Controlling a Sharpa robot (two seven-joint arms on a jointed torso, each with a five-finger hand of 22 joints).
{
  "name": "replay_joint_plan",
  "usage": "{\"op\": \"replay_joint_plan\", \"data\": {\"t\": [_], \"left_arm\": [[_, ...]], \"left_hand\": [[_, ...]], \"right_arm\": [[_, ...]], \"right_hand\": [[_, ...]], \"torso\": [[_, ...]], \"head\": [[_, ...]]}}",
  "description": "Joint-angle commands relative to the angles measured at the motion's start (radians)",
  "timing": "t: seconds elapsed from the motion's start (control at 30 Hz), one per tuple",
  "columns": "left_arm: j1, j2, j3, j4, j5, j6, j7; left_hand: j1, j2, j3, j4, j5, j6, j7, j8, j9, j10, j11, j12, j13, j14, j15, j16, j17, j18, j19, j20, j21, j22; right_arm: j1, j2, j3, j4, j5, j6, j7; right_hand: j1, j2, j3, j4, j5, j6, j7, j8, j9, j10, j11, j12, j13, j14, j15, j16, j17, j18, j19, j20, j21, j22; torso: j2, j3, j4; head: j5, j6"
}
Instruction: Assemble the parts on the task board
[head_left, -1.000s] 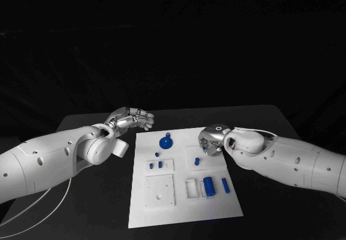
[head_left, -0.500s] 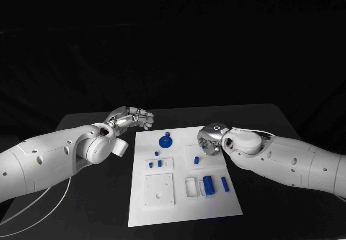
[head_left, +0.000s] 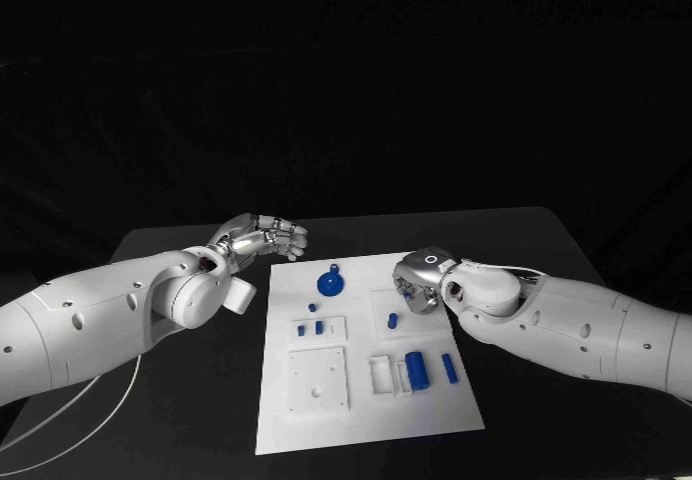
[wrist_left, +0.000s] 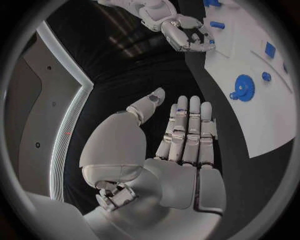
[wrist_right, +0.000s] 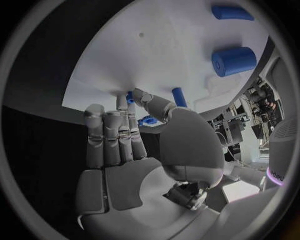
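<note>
While both hands' fingers hold nothing, left hand (head_left: 268, 240) flat, right hand (head_left: 420, 281) curled, the white task board (head_left: 361, 420) under the right fingers carries one blue gear (head_left: 332, 287) and several blue pegs.

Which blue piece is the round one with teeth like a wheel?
The blue gear near the far end of the task board. It is flat, round and toothed; the other blue pieces are small pegs or cylinders.
</note>
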Motion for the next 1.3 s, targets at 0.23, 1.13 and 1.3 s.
{"op": "replay_joint_plan", "data": {"t": [0.23, 1.13, 1.3], "left_arm": [[0.001, 0.003, 0.001, -0.001, 0.007, 0.011, 0.006], [0.001, 0.004, 0.001, -0.016, 0.007, 0.011, 0.007], [0.001, 0.002, 0.001, -0.019, 0.007, 0.007, 0.007]], "left_hand": [[0.007, 0.006, -0.004, -0.002, 0.004, -0.006, 0.003, 0.001, -0.001, -0.002, 0.001, 0.001, -0.001, -0.001, 0.007, -0.004, 0.001, 0.011, 0.001, 0.008, -0.005, 0.002], [0.008, 0.007, -0.004, -0.001, 0.004, -0.007, 0.003, 0.002, -0.001, -0.002, 0.001, 0.002, -0.002, -0.001, 0.007, -0.007, 0.002, 0.012, 0.001, 0.009, -0.006, 0.003], [0.008, 0.007, -0.004, -0.001, 0.004, -0.007, 0.003, 0.002, -0.001, -0.002, 0.001, 0.002, -0.002, -0.001, 0.007, -0.008, 0.002, 0.012, 0.001, 0.009, -0.006, 0.003]], "right_arm": [[-0.012, -0.01, -0.007, 0.009, -0.047, -0.033, -0.039], [-0.011, -0.061, 0.052, 0.076, -0.004, -0.062, -0.032], [-0.01, -0.095, 0.084, 0.146, 0.024, -0.075, -0.029]], "right_hand": [[0.001, -0.009, 0.016, 0.003, 0.011, 0.017, -0.003, 0.007, 0.003, 0.018, -0.003, 0.005, 0.007, 0.005, -0.011, 0.013, 0.011, 0.115, 0.015, -0.005, 0.012, 0.007], [0.008, -0.034, 0.049, 0.031, -0.011, 0.029, -0.007, 0.008, 0.007, 0.031, -0.008, 0.001, 0.016, 0.02, -0.016, 0.01, 0.019, 0.115, 0.028, -0.015, 0.022, 0.011], [0.007, -0.034, 0.05, 0.032, -0.01, 0.029, -0.007, 0.007, 0.008, 0.031, -0.008, 0.001, 0.016, 0.02, -0.016, 0.009, 0.019, 0.115, 0.028, -0.015, 0.022, 0.011]], "torso": [[0.0, 0.0001, 0.0003], [0.0, -0.0005, 0.0003], [0.0, -0.0006, -0.0008]], "head": [[-0.003, 0.001], [-0.001, 0.003], [0.004, 0.001]]}}
